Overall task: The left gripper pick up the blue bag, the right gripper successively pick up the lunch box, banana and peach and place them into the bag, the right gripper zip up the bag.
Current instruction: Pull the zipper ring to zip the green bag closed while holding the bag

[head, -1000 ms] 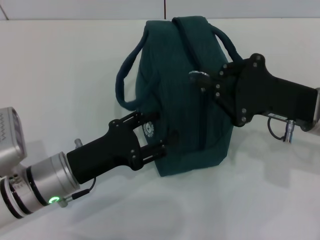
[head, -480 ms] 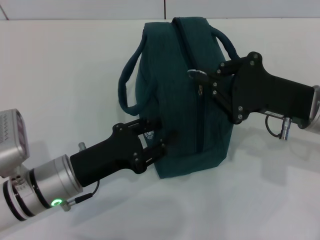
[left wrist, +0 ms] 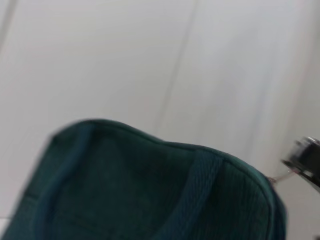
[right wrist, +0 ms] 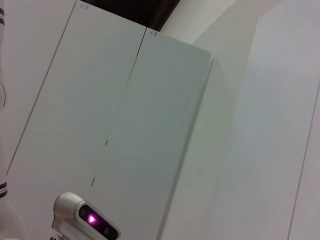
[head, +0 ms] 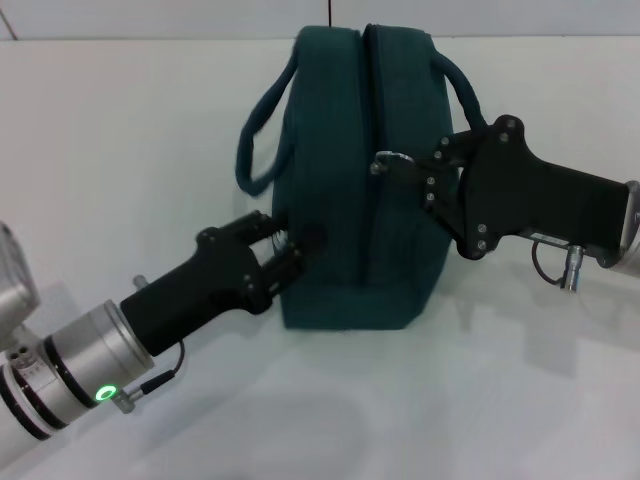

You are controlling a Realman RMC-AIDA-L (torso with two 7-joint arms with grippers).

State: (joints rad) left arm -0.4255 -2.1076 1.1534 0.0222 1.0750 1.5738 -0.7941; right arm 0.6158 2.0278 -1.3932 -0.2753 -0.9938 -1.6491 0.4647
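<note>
The blue bag (head: 330, 190) stands upright in the middle of the white table, its zipper seam running along the top toward me. My left gripper (head: 292, 243) presses against the bag's lower left side, closing on the fabric. My right gripper (head: 400, 172) reaches in from the right, shut on the metal ring pull (head: 384, 160) of the zipper. In the left wrist view the bag (left wrist: 125, 190) and one rolled handle (left wrist: 192, 195) fill the lower part. The lunch box, banana and peach are out of view.
Both bag handles (head: 262, 130) arch out to the sides. White table (head: 120, 150) surrounds the bag, with a white wall behind it. The right wrist view shows only white panels and a small device with a pink light (right wrist: 87, 220).
The bag has swung from leaning to upright, so its zipper now points straight at me. My right gripper stayed about where it was, still holding the ring pull. My left gripper moved left, closing in on the fabric.
</note>
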